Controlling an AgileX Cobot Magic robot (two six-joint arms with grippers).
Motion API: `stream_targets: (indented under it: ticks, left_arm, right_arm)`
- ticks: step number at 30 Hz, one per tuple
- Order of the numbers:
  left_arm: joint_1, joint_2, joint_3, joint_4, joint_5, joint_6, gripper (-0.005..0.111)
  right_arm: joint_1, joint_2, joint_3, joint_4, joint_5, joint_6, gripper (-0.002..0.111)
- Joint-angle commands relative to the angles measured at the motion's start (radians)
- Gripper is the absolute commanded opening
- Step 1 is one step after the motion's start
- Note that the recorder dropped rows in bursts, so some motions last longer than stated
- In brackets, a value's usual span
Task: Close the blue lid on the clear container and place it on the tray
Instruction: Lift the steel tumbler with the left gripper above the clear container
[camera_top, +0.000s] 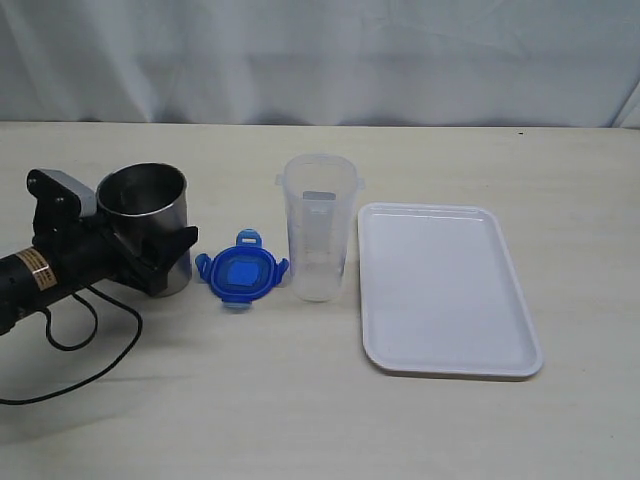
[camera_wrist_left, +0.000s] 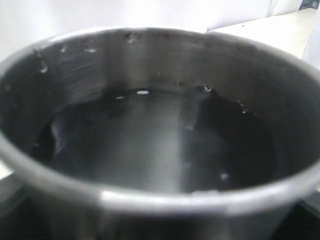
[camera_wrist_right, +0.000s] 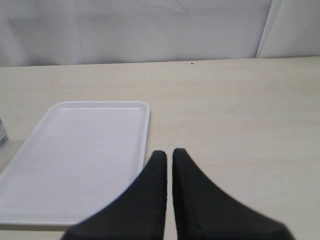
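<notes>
On the table (camera_top: 300, 420), left tool (camera_top: 155, 228) clamped round shiny steel cup (camera_top: 150, 205); right tool (camera_wrist_right: 169, 152) together, near white tray (camera_wrist_right: 90, 150)

Left black two-finger gripper (camera_top: 163, 222) lay low, reaching sideways, jaws clamped across shiny steel cup (camera_top: 145, 205). Right black gripper (camera_wrist_right: 169, 161) pointed forward, fingers pressed together.

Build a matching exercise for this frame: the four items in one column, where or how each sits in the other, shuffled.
1. steel cup
2. blue lid
3. clear container
4. tray

A. upright, uncovered, left of the tray
B. between the jaws of the left gripper
C. farthest right, nothing on it
D. lying flat between cup and container

Pairs: 1-B; 2-D; 3-A; 4-C
</notes>
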Motion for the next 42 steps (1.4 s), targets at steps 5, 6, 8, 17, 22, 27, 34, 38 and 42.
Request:
stream_targets:
  ticks: [5, 6, 8, 17, 22, 27, 34, 38, 42]
  left_arm:
    - [-0.008, -0.087, -0.022, 0.005, -0.010, -0.012, 0.000]
    - [-0.008, -0.111, -0.025, 0.004, -0.010, -0.012, 0.000]
    - [-0.008, -0.130, -0.043, 0.006, -0.010, -0.059, 0.000]
    - [-0.008, -0.139, -0.234, 0.054, -0.010, -0.211, 0.000]
    - [-0.008, -0.139, -0.308, 0.056, -0.010, -0.260, 0.000]
    - [-0.019, -0.139, -0.363, 0.058, 0.038, -0.274, 0.000]
    - [-0.088, -0.139, -0.443, 0.058, 0.194, -0.274, 0.000]
    - [-0.119, -0.139, -0.473, 0.058, 0.200, -0.274, 0.000]
    - [-0.153, -0.139, -0.502, 0.058, 0.243, -0.272, 0.000]
  right_arm:
    - [0.003, -0.005, 0.003, -0.003, 0.003, 0.000, 0.005]
    - [0.003, -0.005, 0.003, -0.003, 0.003, 0.000, 0.005]
    - [0.003, -0.005, 0.003, -0.003, 0.003, 0.000, 0.005]
    - [0.003, -0.005, 0.003, -0.003, 0.003, 0.000, 0.005]
    - [0.003, -0.005, 0.003, -0.003, 0.003, 0.000, 0.005]
    - [0.003, -0.005, 0.003, -0.003, 0.003, 0.000, 0.005]
    - [0.003, -0.005, 0.003, -0.003, 0.003, 0.000, 0.005]
    - [0.003, -0.005, 0.003, -0.003, 0.003, 0.000, 0.005]
    - [0.003, -0.005, 0.003, -0.003, 0.003, 0.000, 0.005]
